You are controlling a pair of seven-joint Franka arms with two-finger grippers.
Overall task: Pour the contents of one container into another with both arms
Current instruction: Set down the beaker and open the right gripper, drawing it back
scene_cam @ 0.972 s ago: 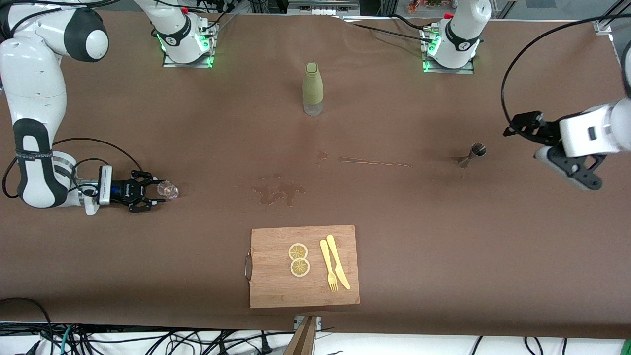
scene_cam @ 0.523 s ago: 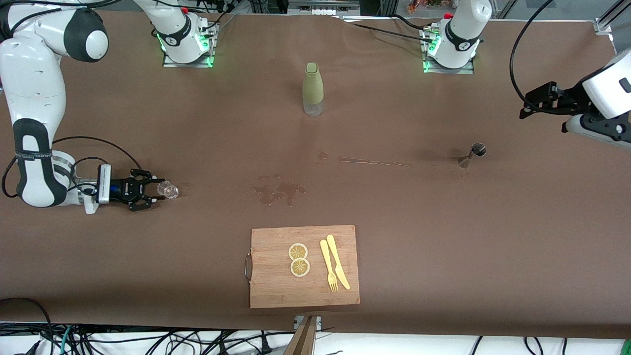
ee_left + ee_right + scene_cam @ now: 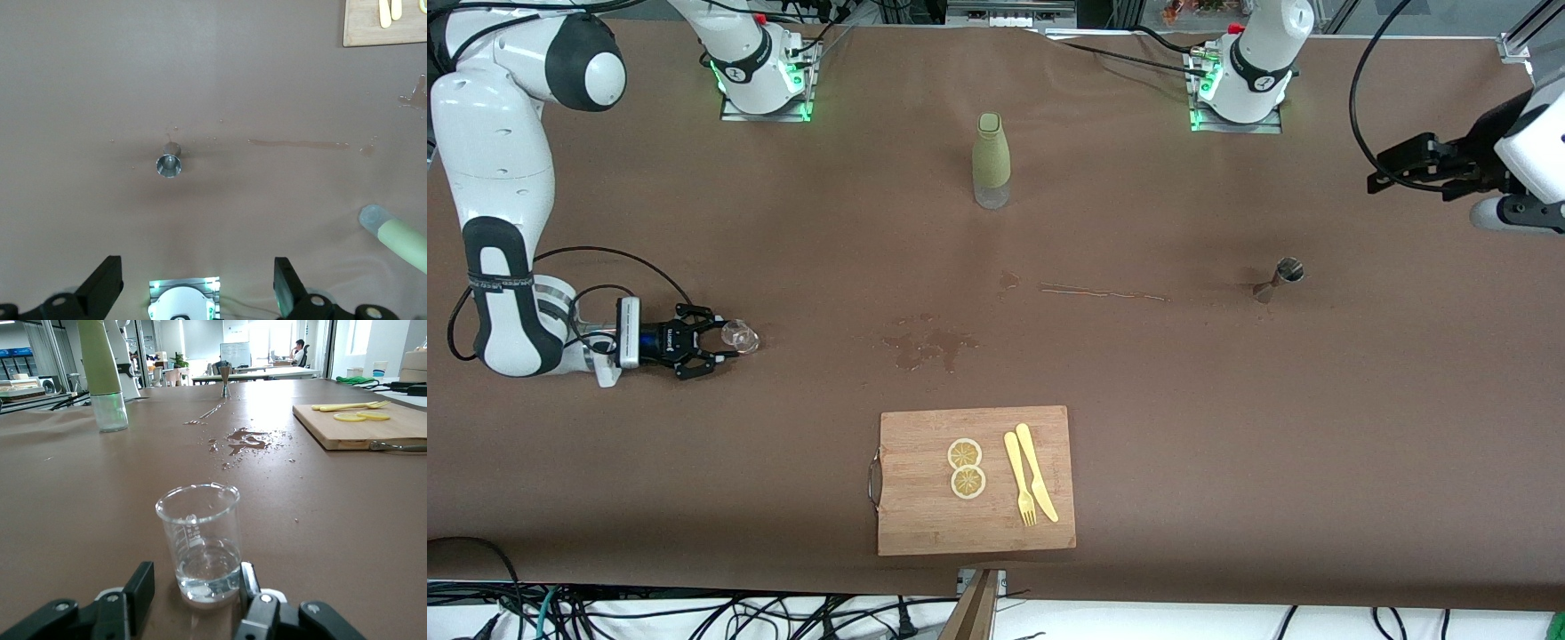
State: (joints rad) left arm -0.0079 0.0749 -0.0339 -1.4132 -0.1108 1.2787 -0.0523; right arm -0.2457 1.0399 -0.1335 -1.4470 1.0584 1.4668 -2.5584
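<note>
Jaws on the right gripper (image 3: 716, 342) stand apart on either side of a small clear beaker (image 3: 740, 335) at the right arm's end of the table; in the right wrist view the fingers (image 3: 139, 587) flank the glass's base with a gap showing on at least one side, so whether they press on it I cannot tell. The beaker (image 3: 199, 541) stands upright on the brown table cover (image 3: 1227, 427) and holds a little clear liquid. The left gripper (image 3: 198, 288) hangs high over the left arm's end of the table with its jaws spread wide and nothing between them. Below it, on the table, stands a small metal jigger (image 3: 1287, 272), upright. A green bottle with a clear base (image 3: 991, 160) stands upright near the middle of the table, closer to the robots' bases. Wet patches (image 3: 929, 345) mark the cover between the bottle and a wooden cutting board (image 3: 925, 520), which lies nearer the front camera. On the board lie two lemon slices (image 3: 966, 468), touching one another, with a yellow fork (image 3: 1019, 480) and a yellow knife (image 3: 1036, 471) side by side just beside them.
</note>
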